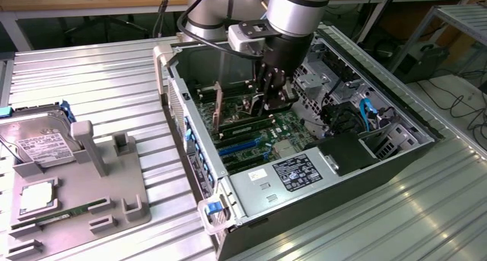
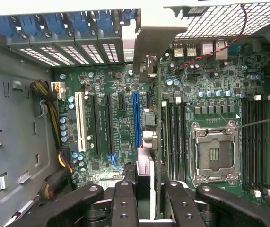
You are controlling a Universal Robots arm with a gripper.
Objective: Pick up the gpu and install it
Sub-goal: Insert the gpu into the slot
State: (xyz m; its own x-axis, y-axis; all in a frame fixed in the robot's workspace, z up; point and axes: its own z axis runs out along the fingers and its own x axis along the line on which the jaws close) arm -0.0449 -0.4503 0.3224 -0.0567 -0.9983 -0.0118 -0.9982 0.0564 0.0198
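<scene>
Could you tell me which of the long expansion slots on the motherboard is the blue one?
The blue slot is the one nearest the gpu; the others are black, with one white.

A: What is seen beside the open computer case [image 1: 380, 158]?
B: A grey fixture tray [image 1: 99, 215] is set at the exterior view's left, with a hard drive [image 1: 38, 144] stood in it.
A: And inside?
B: A green motherboard [image 2: 120, 123], an empty CPU socket [image 2: 215, 153] and 1 blue slot [image 2: 135, 118] are shown.
</scene>
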